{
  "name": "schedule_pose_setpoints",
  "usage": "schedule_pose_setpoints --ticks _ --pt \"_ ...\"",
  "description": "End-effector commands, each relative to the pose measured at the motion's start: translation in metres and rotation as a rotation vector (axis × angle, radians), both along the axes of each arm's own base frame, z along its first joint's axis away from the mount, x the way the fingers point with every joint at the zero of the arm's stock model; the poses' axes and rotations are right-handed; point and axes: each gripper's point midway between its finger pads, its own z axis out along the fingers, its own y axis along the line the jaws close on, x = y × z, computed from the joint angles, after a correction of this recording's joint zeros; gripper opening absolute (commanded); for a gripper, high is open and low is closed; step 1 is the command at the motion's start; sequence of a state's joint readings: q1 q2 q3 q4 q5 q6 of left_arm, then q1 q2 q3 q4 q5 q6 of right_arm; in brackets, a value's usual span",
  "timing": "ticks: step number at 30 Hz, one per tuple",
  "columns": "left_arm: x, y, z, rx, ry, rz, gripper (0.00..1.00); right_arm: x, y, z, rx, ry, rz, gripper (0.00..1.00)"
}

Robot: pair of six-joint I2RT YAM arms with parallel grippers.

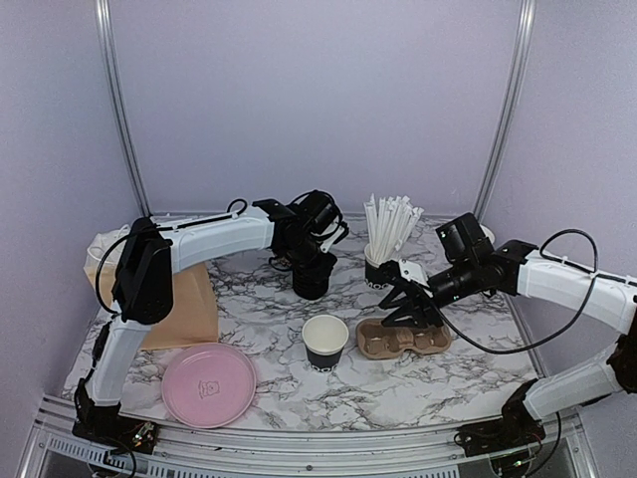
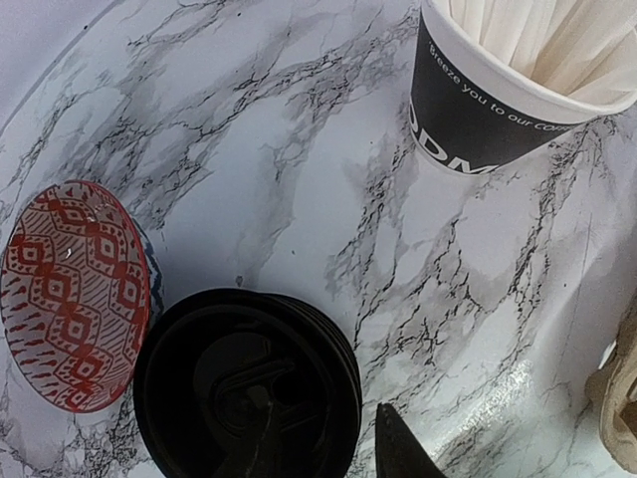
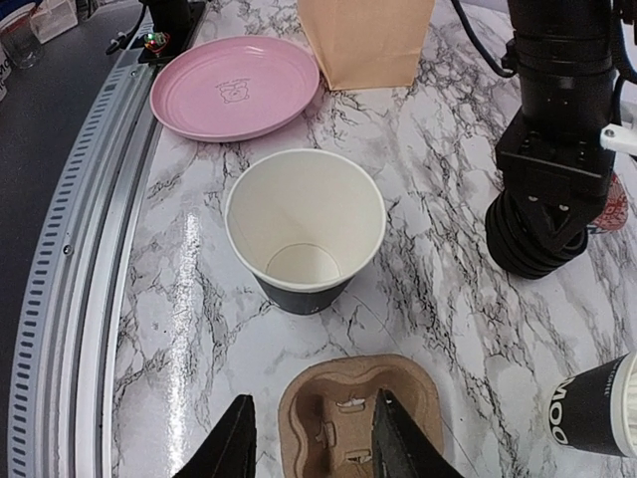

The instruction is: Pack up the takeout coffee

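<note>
The lidless black paper cup [image 3: 304, 224] stands on the marble desk [image 3: 199, 329] at mid-frame, with the pulp carrier [image 3: 358, 418] just below it. The right hand [image 3: 314, 398] hovers there, fingers apart astride the carrier's left rim, gripping nothing. At the right edge the left hand [image 3: 545, 224] sits on the stack of black lids [image 3: 506, 244]; I can't tell its grip.

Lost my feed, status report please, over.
Left gripper down at lid stack, grip unclear. Right gripper open, straddling carrier rim. Cup unlidded, outside carrier. Nothing between cup and carrier.
</note>
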State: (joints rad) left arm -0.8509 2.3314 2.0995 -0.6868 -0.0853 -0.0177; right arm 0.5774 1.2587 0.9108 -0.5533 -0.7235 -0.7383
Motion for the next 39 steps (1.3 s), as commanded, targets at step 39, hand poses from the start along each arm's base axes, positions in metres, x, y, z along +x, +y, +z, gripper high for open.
schedule_pose_setpoints --ticks 39 --pt "-0.005 0.004 -0.006 -0.013 0.081 0.007 0.12 0.0 0.005 -0.016 -0.047 -0.03 0.016 0.38"
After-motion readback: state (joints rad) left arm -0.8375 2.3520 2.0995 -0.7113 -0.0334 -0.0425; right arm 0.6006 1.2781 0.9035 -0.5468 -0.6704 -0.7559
